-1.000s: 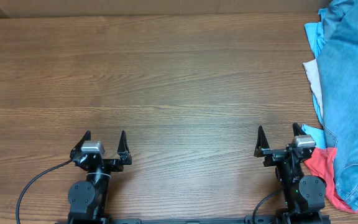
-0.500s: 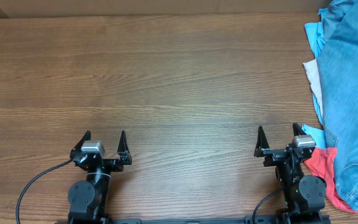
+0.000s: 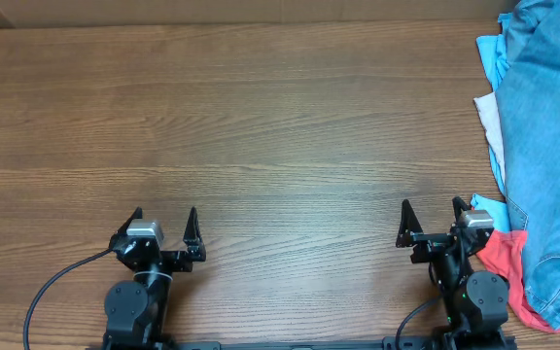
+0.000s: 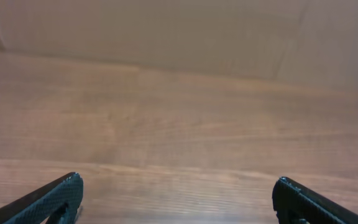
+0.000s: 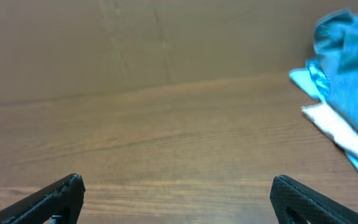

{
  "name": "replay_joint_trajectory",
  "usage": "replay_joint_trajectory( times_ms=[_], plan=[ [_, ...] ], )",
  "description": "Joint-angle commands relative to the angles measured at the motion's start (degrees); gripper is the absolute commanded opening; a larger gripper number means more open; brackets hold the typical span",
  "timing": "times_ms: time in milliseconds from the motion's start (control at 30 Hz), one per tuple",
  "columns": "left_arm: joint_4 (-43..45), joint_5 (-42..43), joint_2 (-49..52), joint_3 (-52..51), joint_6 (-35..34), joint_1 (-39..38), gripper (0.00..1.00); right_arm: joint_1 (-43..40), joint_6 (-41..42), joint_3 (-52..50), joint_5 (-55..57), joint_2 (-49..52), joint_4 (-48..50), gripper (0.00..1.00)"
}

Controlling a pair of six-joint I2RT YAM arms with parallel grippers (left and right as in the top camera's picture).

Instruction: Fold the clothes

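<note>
Jeans (image 3: 552,126) heaped far rt; left end effector (image 3: 164,212) & right end effector (image 3: 432,206) open, empty.

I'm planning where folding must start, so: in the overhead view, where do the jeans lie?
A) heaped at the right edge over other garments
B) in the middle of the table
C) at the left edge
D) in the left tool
A: the jeans lie heaped at the right edge of the table, over a sky-blue garment, a white garment and a red garment; the left tool and right tool are open and empty.
</note>
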Motion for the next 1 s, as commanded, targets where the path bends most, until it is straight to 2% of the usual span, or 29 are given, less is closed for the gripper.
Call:
replay_joint_trajectory(
  times_ms=[0,300,633,767,967],
  plan=[
    [-2.4,-0.2,1.0,6.6,-0.8,0.3,1.0,-0.2,3.6,6.7,3.7,0.3,-3.5,1.0],
    [-10.2,-0.5,14.8,23.2,0.3,0.3,1.0,-0.2,8.6,24.2,9.0,9.0,-20.3,1.0],
    [-31.1,0.8,39.0,46.8,0.3,0.3,1.0,-0.2,9.8,45.1,9.0,33.7,-40.9,1.0],
    [-35.7,3.6,44.7,52.7,0.2,0.3,1.0,-0.2,8.0,50.2,8.7,41.7,-42.7,1.0],
    [-36.0,3.5,46.5,53.5,-0.4,0.3,1.0,-4.0,11.1,50.6,18.5,50.2,-42.3,1.0]
  ],
)
